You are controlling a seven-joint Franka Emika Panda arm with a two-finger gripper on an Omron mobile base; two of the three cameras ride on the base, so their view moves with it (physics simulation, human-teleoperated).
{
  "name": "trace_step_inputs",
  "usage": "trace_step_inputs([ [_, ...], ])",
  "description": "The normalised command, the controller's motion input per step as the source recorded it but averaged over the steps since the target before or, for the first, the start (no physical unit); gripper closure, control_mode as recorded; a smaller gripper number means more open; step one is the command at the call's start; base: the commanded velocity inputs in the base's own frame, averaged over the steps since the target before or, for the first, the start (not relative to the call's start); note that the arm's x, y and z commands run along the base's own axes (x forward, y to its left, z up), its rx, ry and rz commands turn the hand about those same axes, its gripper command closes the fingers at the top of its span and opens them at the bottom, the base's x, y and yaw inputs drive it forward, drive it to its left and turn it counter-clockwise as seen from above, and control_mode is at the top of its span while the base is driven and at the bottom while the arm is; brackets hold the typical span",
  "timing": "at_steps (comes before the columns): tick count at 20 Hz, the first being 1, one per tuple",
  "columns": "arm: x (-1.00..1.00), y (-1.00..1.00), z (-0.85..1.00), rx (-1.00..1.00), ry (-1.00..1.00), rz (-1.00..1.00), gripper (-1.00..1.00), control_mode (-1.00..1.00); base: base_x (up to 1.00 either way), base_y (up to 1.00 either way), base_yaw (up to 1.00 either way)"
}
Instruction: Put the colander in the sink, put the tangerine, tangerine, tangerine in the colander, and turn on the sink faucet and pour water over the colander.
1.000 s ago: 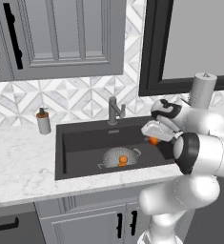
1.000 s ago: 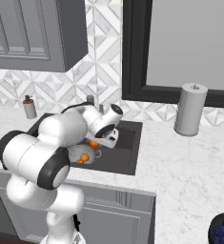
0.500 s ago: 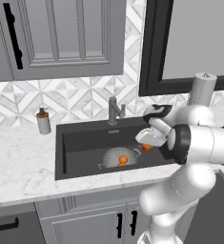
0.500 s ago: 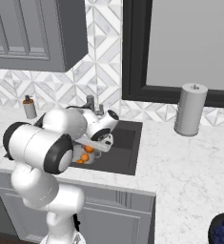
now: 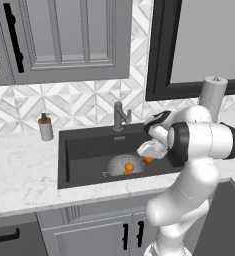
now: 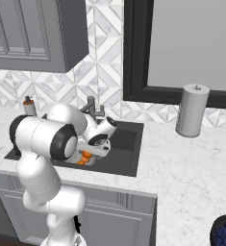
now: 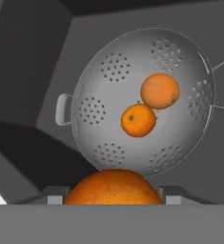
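My gripper (image 7: 113, 191) grips the third tangerine (image 7: 112, 186) between its fingers, above the colander (image 7: 108, 114) on the sink (image 5: 84, 150) floor, where two tangerines (image 7: 138, 120) lie touching inside it.

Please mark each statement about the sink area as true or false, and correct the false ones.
1. Two tangerines lie in the colander. True.
2. The claw is empty. False: it holds a third tangerine above the colander.
3. The colander sits in the sink. True.
4. Water runs from the faucet. False: no stream is visible.
5. The soap bottle stands inside the sink. False: it stands on the counter.
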Motion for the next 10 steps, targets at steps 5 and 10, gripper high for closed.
trace_step_inputs([
  [5,0.21,0.13,-0.23,0.06,0.0,0.05,1.0,-1.0,0.0,0.0,0.0],
  [10,0.28,0.13,-0.25,0.04,0.0,0.03,1.0,-1.0,0.0,0.0,0.0],
])
